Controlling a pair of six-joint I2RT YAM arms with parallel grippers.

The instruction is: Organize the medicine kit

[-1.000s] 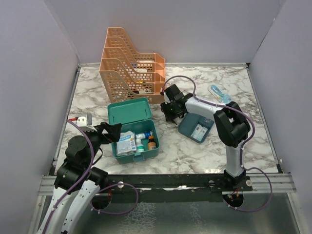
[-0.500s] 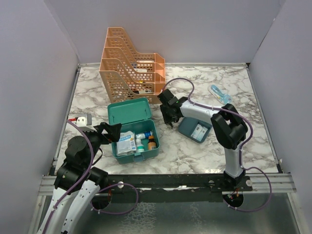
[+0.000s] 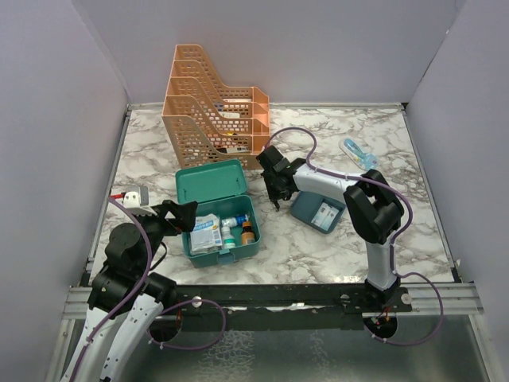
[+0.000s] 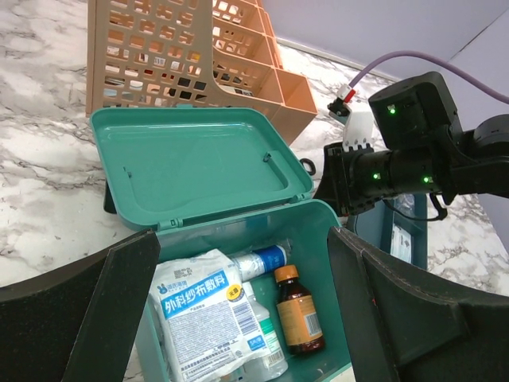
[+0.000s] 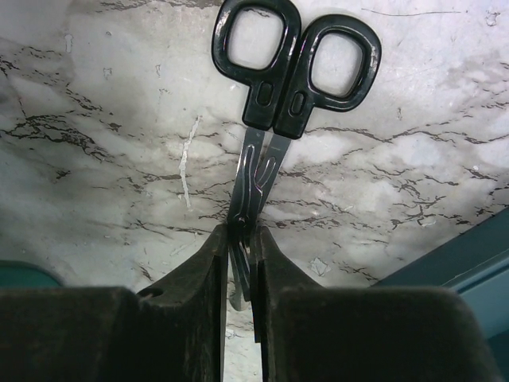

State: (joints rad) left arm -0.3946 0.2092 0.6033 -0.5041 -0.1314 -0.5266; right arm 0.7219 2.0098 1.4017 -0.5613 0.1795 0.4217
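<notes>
The teal medicine kit [image 3: 211, 185] stands open toward the near left corner of the marble table [image 3: 382, 239], holding a white packet [image 4: 208, 306] and a brown bottle [image 4: 299, 320]. Its matching divided tray [image 3: 305, 208] lies apart, nearer the table's middle. The left gripper [image 4: 242, 239] hovers beside the box, spread wide and holding nothing, while the right gripper [image 5: 241, 239], between box and tray, is pinched tight on the blades of black-handled scissors [image 5: 269, 99].
</notes>
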